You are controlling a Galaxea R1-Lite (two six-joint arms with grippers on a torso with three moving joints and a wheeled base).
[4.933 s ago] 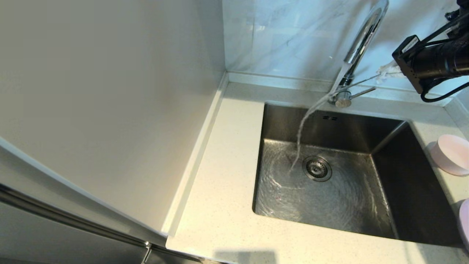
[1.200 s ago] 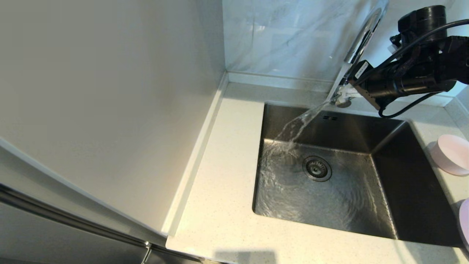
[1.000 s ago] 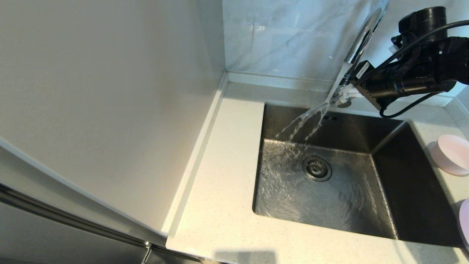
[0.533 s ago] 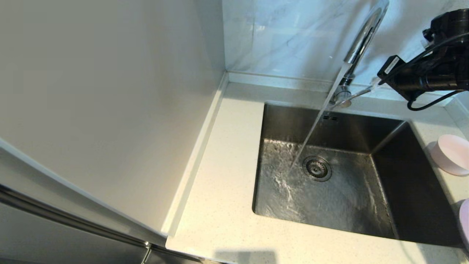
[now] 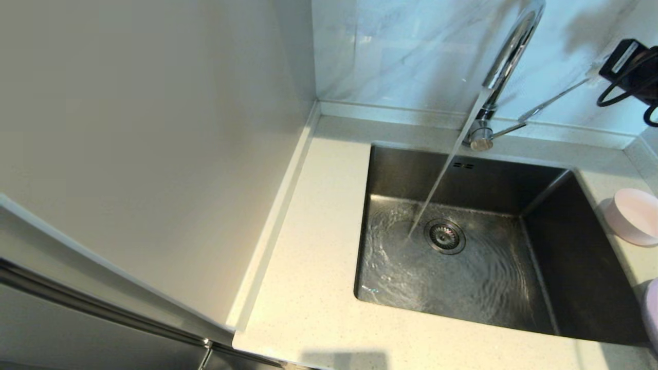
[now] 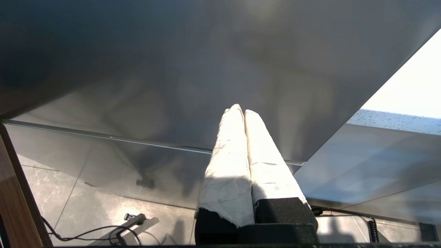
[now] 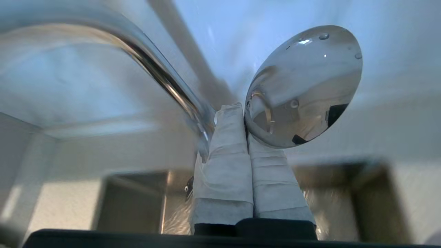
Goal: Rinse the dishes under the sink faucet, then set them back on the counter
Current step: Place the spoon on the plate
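Note:
Water runs from the sink faucet point(image 5: 506, 56) in a straight stream down beside the drain point(image 5: 444, 236) of the sink point(image 5: 565, 257). My right gripper point(image 5: 601, 72) is at the upper right, above the counter's back edge and clear of the stream. It is shut on the thin silver spoon point(image 5: 555, 97), which slants down towards the faucet's lever. In the right wrist view the spoon's wet bowl point(image 7: 303, 86) sticks out past the gripper point(image 7: 243, 110), beside the faucet's neck point(image 7: 155, 72). The pink bowl point(image 5: 635, 216) and the lavender plate's edge point(image 5: 652, 308) are on the counter point(image 5: 313, 257) right of the sink. My left gripper point(image 6: 241, 110) is shut, empty and parked low.
A tall white panel point(image 5: 154, 154) walls off the counter's left side. The glossy marbled wall point(image 5: 401, 51) rises behind the counter's raised rear lip point(image 5: 390, 114). The faucet's side lever point(image 5: 506, 128) points right, just under the spoon.
My right gripper has drawn the spoon out of the stream, up and to the right. The water no longer splashes off it and falls straight into the sink.

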